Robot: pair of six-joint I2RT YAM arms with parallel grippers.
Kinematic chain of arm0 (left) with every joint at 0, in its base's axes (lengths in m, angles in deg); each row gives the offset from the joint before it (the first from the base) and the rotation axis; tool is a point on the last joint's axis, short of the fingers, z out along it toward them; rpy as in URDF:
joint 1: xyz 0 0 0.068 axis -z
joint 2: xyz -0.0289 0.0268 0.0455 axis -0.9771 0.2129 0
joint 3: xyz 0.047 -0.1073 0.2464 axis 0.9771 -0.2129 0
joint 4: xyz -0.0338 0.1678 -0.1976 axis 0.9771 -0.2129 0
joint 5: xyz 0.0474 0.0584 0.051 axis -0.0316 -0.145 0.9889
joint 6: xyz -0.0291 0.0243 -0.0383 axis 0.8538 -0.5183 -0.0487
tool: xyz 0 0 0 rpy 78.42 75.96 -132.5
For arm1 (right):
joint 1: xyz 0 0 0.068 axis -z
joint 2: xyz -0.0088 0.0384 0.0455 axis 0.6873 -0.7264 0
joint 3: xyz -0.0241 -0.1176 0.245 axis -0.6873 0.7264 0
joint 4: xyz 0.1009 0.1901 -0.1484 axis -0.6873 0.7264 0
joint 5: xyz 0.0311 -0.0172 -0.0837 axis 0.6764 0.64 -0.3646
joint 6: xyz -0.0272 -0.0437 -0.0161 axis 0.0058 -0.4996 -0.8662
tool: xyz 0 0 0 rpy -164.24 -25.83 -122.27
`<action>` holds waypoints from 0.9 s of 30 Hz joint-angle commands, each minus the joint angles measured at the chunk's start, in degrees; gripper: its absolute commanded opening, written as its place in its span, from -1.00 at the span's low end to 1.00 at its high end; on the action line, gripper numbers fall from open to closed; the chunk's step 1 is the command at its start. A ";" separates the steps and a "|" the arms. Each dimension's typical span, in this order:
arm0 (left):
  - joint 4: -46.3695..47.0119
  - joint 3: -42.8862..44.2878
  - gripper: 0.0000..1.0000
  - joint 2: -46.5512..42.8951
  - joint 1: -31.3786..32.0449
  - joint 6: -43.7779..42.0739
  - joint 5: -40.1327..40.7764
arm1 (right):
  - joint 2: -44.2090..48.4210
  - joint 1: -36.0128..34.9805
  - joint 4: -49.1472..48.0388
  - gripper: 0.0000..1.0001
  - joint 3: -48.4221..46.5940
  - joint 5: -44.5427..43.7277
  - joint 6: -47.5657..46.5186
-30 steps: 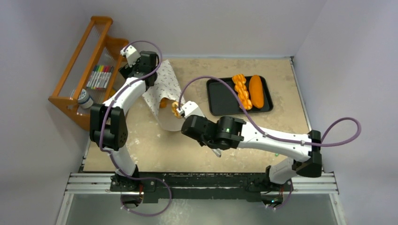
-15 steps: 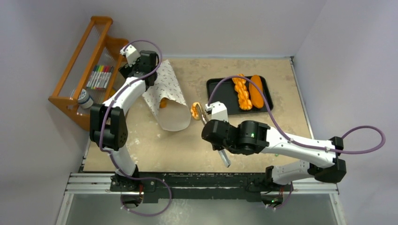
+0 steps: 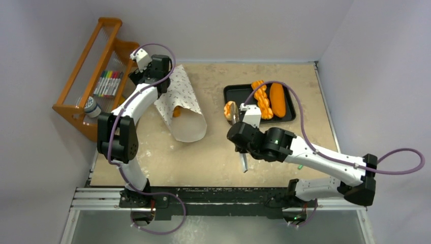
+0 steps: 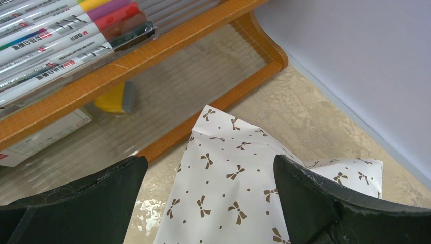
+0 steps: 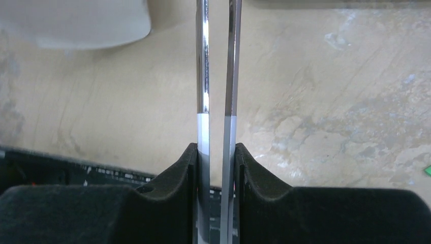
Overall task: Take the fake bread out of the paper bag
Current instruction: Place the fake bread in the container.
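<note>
Metal tongs [image 5: 203, 76] sit pinched in the narrowly closed right gripper [image 5: 216, 152], and their far tips carry a round roll [image 3: 231, 110] just at the left rim of the black tray [image 3: 259, 122], where a twisted piece [image 3: 262, 99] and a long loaf [image 3: 277, 99] already lie. Released here, the roll could catch the rim and tumble onto the bench [image 3: 213, 157]; a slight slackening on the springy tongs would drop it short. The left gripper [image 4: 207, 162] is spread wide over the closed end of the paper bag [image 3: 183, 101], holding nothing, so the bag may slide when the tongs go in for the orange piece [image 3: 176, 112] visible at its mouth. Only the top view shows the roll. The right wrist view shows blades and bench, with only the edges of the bag and tray. The left wrist view alone shows the open fingers [image 4: 76, 198] apparently clear of the bow-printed paper, beside the wooden rack [image 4: 152, 56].
</note>
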 commanded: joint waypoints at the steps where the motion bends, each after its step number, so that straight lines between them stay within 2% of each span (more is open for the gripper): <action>1: 2.22 1.35 1.00 -1.42 -0.54 0.08 0.37 | 4.20 6.36 -12.82 -0.84 4.27 -3.27 -2.33; 7: 2.18 1.53 1.00 -1.33 -0.41 0.48 0.02 | 4.25 15.35 -24.49 -0.83 7.10 0.07 -9.12; 17: 2.09 1.44 1.00 -1.76 -0.41 0.74 -0.29 | 3.19 31.18 -44.91 -0.82 15.29 18.56 -12.26; 24: 2.22 1.02 1.00 -2.15 -0.41 0.75 -0.25 | -1.91 36.61 -56.10 -0.83 20.12 28.85 -10.30; 27: 2.29 0.83 1.00 -2.12 -0.41 0.66 -0.17 | -4.10 38.04 -57.41 -0.83 20.20 31.28 -9.31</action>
